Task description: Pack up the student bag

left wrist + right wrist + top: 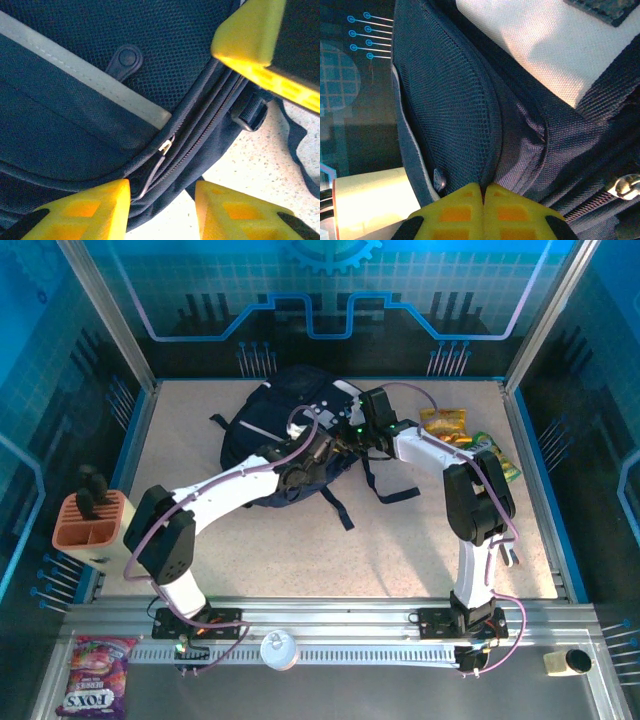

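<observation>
The student bag (275, 425), dark navy with grey-white trim, lies at the back middle of the table, its black straps (375, 490) trailing toward the front. My right gripper (358, 433) is at the bag's right edge. In the right wrist view its yellow fingers (483, 187) are shut on a fold of the bag's navy fabric (520, 130), beside a mesh panel. My left gripper (322, 447) hovers over the bag's lower right edge. It stands open (162, 200), with the bag's zip seam and a metal zip pull (165, 146) just ahead of the left finger.
Yellow and green snack packets (445, 425) lie right of the bag. An orange holder (92, 522) stands at the left edge. On the front rail are a sweets bag (95, 677), a white lid (279, 648) and a small cup (570, 662).
</observation>
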`<state>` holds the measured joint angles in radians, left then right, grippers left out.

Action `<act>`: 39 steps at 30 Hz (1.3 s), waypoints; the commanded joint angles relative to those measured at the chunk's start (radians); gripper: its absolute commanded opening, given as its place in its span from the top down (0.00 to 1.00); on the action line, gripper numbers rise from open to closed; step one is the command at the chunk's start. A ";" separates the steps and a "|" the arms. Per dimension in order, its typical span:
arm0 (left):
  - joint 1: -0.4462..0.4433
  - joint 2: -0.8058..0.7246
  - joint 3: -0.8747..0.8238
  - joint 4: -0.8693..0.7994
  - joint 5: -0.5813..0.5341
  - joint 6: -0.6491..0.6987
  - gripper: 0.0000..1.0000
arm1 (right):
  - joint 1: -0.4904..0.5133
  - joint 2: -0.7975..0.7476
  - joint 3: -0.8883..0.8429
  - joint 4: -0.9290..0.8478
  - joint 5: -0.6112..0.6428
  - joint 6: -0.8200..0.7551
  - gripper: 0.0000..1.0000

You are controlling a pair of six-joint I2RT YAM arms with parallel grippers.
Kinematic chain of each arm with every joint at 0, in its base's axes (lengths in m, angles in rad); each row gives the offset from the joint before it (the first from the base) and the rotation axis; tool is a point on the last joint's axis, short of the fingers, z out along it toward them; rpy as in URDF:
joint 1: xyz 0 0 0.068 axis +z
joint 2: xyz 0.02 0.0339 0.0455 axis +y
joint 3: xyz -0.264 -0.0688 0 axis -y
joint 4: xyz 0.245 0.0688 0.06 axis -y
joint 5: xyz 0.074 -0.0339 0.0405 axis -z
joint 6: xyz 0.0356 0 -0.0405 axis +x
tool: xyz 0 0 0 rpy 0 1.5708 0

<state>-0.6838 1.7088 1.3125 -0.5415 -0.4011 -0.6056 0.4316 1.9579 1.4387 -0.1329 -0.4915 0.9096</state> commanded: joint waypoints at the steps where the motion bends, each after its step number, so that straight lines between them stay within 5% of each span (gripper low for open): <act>1: -0.007 0.017 0.022 -0.065 -0.014 -0.042 0.66 | 0.022 -0.055 0.007 0.055 -0.068 -0.002 0.99; 6: -0.007 0.029 0.011 -0.065 0.006 -0.048 0.73 | 0.024 -0.054 0.009 0.057 -0.070 -0.001 0.98; 17: -0.008 0.075 0.069 -0.030 -0.114 0.109 0.63 | 0.027 -0.060 0.000 0.061 -0.083 -0.006 0.98; 32: -0.006 0.123 0.073 0.145 -0.154 0.204 0.33 | 0.036 -0.052 0.010 0.067 -0.102 -0.004 0.98; 39: 0.004 0.127 0.069 0.139 -0.152 0.173 0.37 | 0.030 -0.049 0.008 0.046 -0.071 -0.004 0.99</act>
<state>-0.6945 1.8256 1.3571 -0.4492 -0.5312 -0.4381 0.4572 1.9427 1.4391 -0.0868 -0.5594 0.9092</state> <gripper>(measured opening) 0.635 0.051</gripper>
